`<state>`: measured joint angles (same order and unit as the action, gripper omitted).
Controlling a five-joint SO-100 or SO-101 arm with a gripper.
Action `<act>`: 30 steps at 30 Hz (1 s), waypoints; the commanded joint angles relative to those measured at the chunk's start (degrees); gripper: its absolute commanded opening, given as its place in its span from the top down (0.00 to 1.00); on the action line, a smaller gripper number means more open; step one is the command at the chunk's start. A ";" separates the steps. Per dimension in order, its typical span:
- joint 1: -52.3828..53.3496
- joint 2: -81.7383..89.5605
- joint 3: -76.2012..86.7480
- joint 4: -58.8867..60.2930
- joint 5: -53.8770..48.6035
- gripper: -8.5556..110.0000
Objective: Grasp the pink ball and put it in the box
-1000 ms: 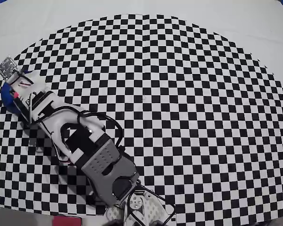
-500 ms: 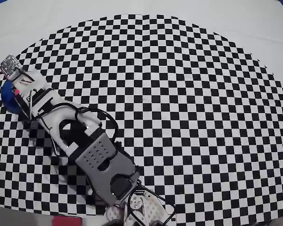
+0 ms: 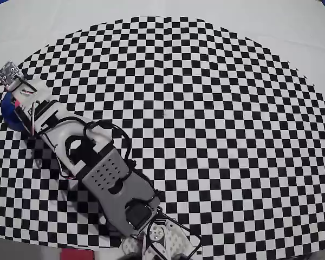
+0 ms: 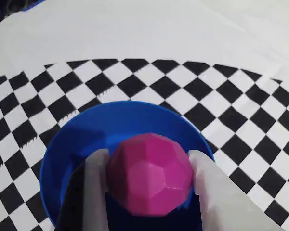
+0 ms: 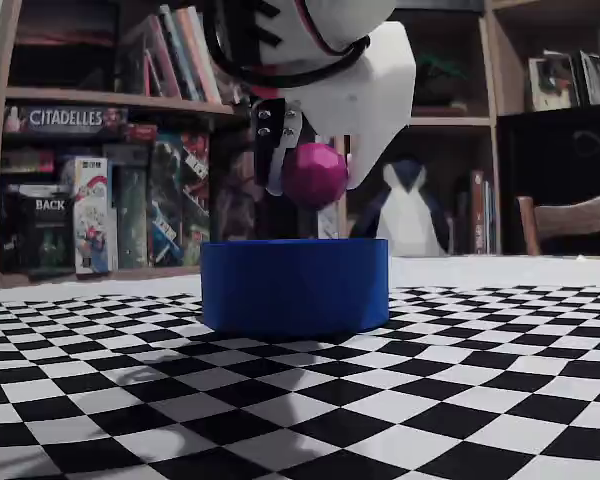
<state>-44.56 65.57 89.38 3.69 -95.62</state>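
1. The hand (image 4: 147,192) pinches the pink ball (image 4: 150,173) between its fingers, held directly above the box (image 5: 295,284), clear of its rim.
2. The fixed view shows that gap; the overhead view hides the ball under the arm (image 3: 92,162).
3. Beneath lies the checkered counter (image 3: 222,135); shelves of board games (image 5: 75,210) stand behind.

We see the arm (image 3: 92,157) has swung slightly further up-left in the overhead view over the last second. The claw (image 3: 16,105) now covers slightly less of the box (image 3: 7,108) beneath it, leaving a little more blue showing past the claw's left edge.
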 commanded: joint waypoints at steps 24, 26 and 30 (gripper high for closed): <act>0.18 -1.93 -4.22 0.18 -0.35 0.93; 0.18 -2.20 -4.39 0.18 -0.35 0.93; 0.18 -2.90 -5.01 0.18 -0.35 0.93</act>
<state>-44.56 62.40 87.45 3.69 -95.62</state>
